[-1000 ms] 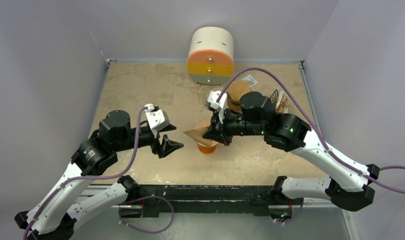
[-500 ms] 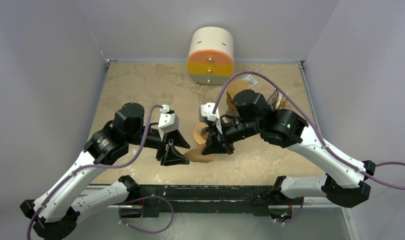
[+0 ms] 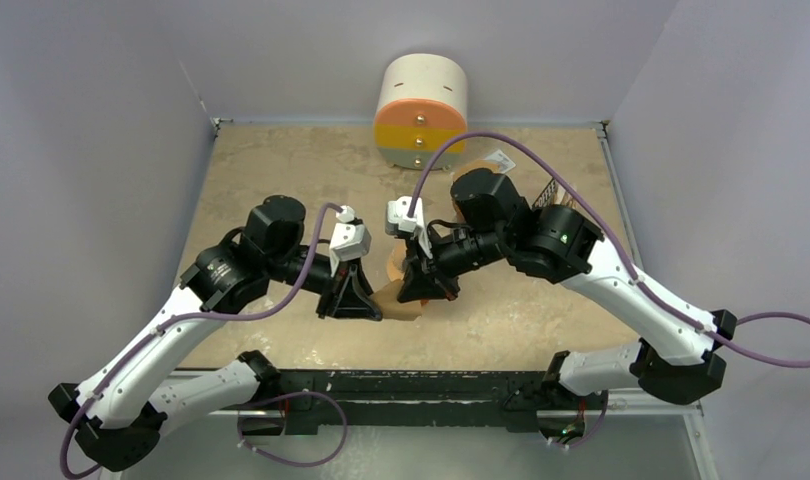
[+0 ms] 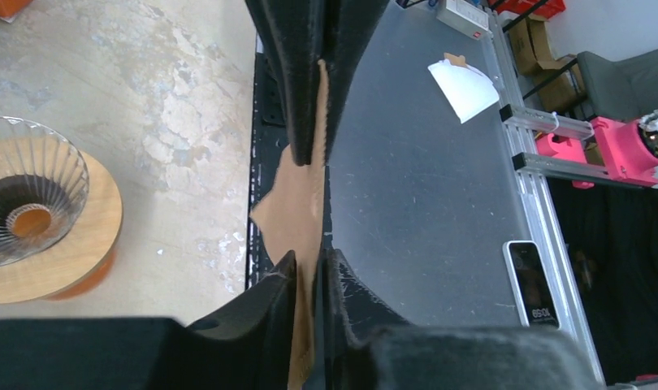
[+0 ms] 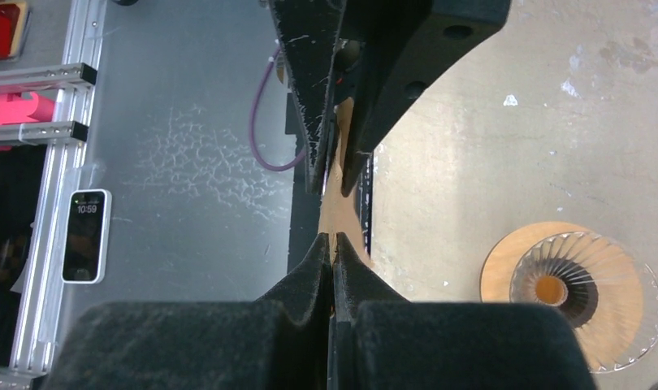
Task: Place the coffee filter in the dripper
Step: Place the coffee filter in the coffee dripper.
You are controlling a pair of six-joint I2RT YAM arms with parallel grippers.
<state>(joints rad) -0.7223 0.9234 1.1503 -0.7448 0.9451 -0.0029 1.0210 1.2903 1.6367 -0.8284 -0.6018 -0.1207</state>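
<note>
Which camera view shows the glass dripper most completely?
The right wrist view: the dripper is whole there, seen from above, with glass ribs, wooden ring and centre hole. The left wrist view cuts the dripper off at the picture's left edge. The top view shows only a sliver of it.

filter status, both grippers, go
Left gripper still closing on filter, right gripper shut on it. Filter off the table, not yet in dripper. Nothing seen in the way.
</note>
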